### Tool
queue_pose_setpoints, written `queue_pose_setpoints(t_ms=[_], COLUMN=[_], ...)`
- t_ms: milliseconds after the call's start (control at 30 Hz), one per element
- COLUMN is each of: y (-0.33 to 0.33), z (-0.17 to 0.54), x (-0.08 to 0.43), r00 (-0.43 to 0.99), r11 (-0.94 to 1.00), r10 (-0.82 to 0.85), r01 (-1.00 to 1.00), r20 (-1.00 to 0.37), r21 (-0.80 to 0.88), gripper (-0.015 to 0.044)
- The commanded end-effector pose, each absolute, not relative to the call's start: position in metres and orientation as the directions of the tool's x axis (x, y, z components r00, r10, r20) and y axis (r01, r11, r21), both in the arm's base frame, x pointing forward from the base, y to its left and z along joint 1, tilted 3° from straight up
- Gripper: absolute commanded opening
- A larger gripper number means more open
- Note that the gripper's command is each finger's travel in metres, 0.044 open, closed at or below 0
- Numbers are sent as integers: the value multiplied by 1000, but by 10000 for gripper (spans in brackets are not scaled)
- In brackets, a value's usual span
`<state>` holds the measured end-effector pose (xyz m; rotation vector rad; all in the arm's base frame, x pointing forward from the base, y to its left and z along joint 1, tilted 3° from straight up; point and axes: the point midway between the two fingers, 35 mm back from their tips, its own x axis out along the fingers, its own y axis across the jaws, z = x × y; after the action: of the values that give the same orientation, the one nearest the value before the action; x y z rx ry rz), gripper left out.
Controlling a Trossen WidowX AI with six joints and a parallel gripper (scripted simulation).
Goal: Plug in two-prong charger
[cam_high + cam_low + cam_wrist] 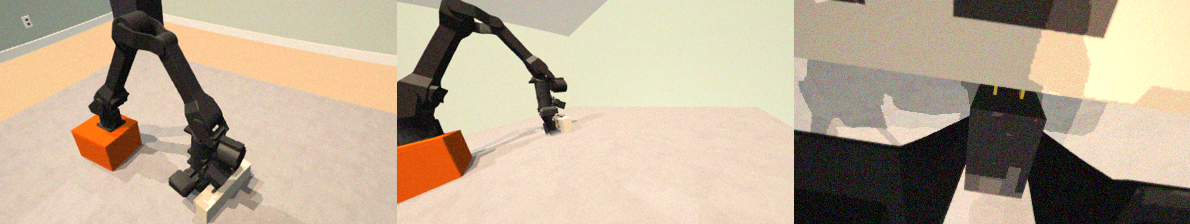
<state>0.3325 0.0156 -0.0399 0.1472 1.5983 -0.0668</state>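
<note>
The pale power strip (227,196) (566,124) (919,55) lies on the floor, just beyond the charger in the wrist view, with dark patches at the top of that view. My gripper (203,182) (551,126) (1000,127) is shut on the black charger (1004,150), low beside the strip. In the wrist view, short lengths of the two yellow prongs (995,90) (1022,94) show between the charger and the strip's near edge. Their far ends are hidden at that edge, so I cannot tell whether they are in an outlet. The arm hides most of the charger in the top view.
The orange block (91,149) (426,167) under the arm's base stands to the left of the strip in the top and exterior views. A wall outlet (27,22) is far back at the left. The arm casts shadows around the strip.
</note>
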Motion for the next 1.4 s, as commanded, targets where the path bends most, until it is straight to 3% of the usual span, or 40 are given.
queue_pose_setpoints(t_ms=[0, 1367], y=[16, 14], z=[-39, -38], x=[335, 347], r00=[-25, -24], r11=[989, 989], r10=[55, 55], r01=[136, 136], r20=[-998, -998], r21=[52, 52], gripper=[0, 0])
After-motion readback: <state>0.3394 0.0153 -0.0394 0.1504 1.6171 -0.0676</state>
